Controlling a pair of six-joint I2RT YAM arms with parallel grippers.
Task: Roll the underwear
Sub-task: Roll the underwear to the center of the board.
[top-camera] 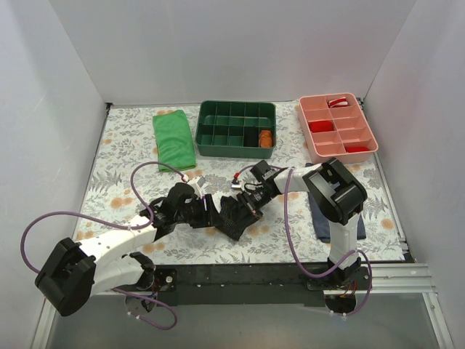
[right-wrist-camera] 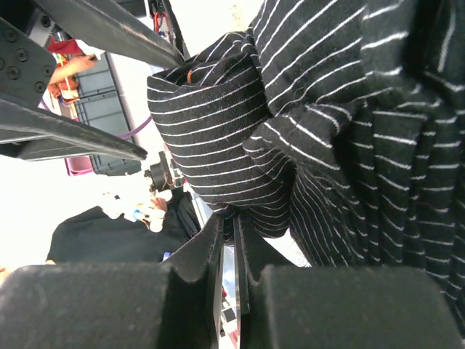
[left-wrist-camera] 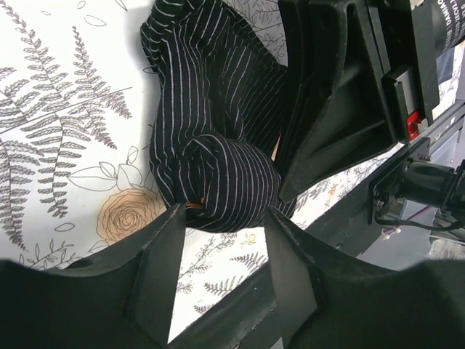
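The underwear (top-camera: 234,215), black with pale pinstripes, lies bunched and partly rolled on the flowered table between my two grippers. In the left wrist view its rolled end (left-wrist-camera: 218,174) sits right at the mouth of my left gripper (left-wrist-camera: 224,217), whose jaws are partly open and closing, with the roll's edge between their tips; a small orange tag (left-wrist-camera: 195,204) shows by the left fingertip. My left gripper (top-camera: 206,209) is at the roll's left side. My right gripper (top-camera: 251,198) is at its upper right. In the right wrist view my right gripper (right-wrist-camera: 234,219) is pinched on a fold of the underwear (right-wrist-camera: 218,131).
A bright green folded cloth (top-camera: 174,140) lies at the back left. A dark green divided tray (top-camera: 237,129) and a pink divided tray (top-camera: 336,127) stand at the back. A navy garment (top-camera: 318,218) lies under the right arm. Purple cables loop over the table.
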